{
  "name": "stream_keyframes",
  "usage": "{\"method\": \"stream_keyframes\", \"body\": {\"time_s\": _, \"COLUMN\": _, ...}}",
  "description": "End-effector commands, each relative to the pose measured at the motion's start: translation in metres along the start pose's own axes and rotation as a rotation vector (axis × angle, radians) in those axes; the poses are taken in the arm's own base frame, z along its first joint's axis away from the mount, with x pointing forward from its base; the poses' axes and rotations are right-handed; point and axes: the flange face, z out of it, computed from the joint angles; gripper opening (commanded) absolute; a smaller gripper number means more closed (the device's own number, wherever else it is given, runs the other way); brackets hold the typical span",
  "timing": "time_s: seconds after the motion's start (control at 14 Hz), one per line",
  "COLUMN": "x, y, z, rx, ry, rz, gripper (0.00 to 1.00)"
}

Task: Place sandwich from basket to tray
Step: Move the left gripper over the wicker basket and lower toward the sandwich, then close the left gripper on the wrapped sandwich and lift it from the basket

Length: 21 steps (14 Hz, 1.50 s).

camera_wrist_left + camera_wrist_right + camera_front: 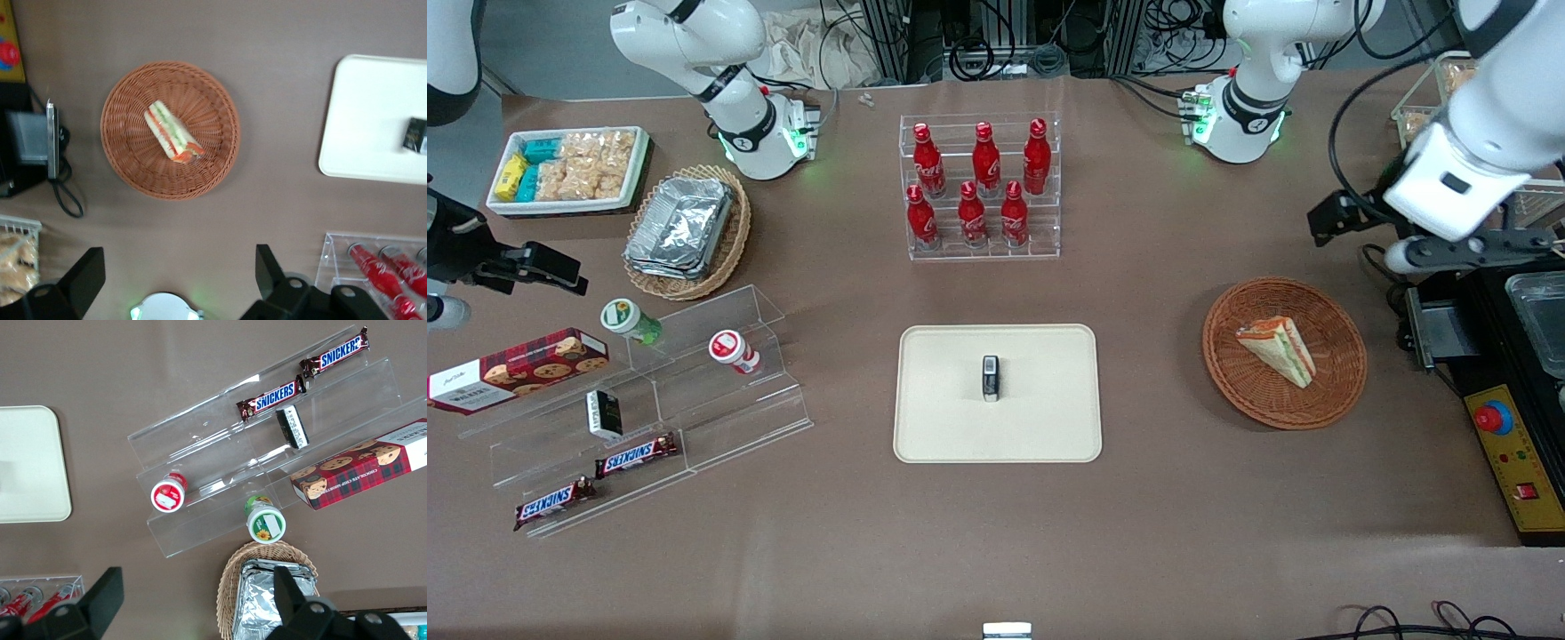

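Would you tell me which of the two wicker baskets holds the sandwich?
The reddish-brown basket toward the working arm's end holds the sandwich; the paler one holds foil containers. The open claw hovers above the table.

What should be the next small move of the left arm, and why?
Probably it should lower the gripper toward the sandwich. The sandwich lies in the basket, untouched, and the gripper hangs open above the table, off to the side of the basket and farther from the front camera. The tray holds only a small dark object, so there is room for the sandwich.
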Motion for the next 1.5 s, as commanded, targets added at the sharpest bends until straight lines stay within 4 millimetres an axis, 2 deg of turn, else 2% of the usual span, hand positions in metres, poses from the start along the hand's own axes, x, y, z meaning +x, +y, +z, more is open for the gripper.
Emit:
{"method": "stream_keyframes", "body": {"time_s": 0.0, "x": 0.006, "y": -0.037, "z": 0.026, "rx": -0.035, "ry": -0.040, "rz": -0.224, "gripper": 1.00}}
{"method": "stream_keyframes", "body": {"time_s": 0.14, "x": 0.004, "y": -0.038, "z": 0.054, "rx": -0.033, "ry": -0.026, "rz": -0.325, "gripper": 1.00}}
{"method": "stream_keyframes", "body": {"time_s": 0.29, "x": 0.010, "y": -0.037, "z": 0.088, "rx": -0.036, "ry": -0.021, "rz": -0.438, "gripper": 1.00}}
{"method": "stream_keyframes", "body": {"time_s": 0.43, "x": 0.014, "y": -0.037, "z": 0.131, "rx": -0.038, "ry": -0.016, "rz": -0.568, "gripper": 1.00}}
{"method": "stream_keyframes", "body": {"time_s": 0.79, "x": 0.016, "y": -0.039, "z": 0.246, "rx": -0.076, "ry": 0.052, "rz": -0.665, "gripper": 1.00}}
{"method": "stream_keyframes", "body": {"time_s": 0.93, "x": 0.024, "y": -0.035, "z": 0.282, "rx": -0.070, "ry": 0.032, "rz": -0.715, "gripper": 1.00}}
{"method": "stream_keyframes", "body": {"time_s": 1.43, "x": 0.033, "y": -0.035, "z": 0.344, "rx": -0.044, "ry": 0.037, "rz": -0.700, "gripper": 1.00}}
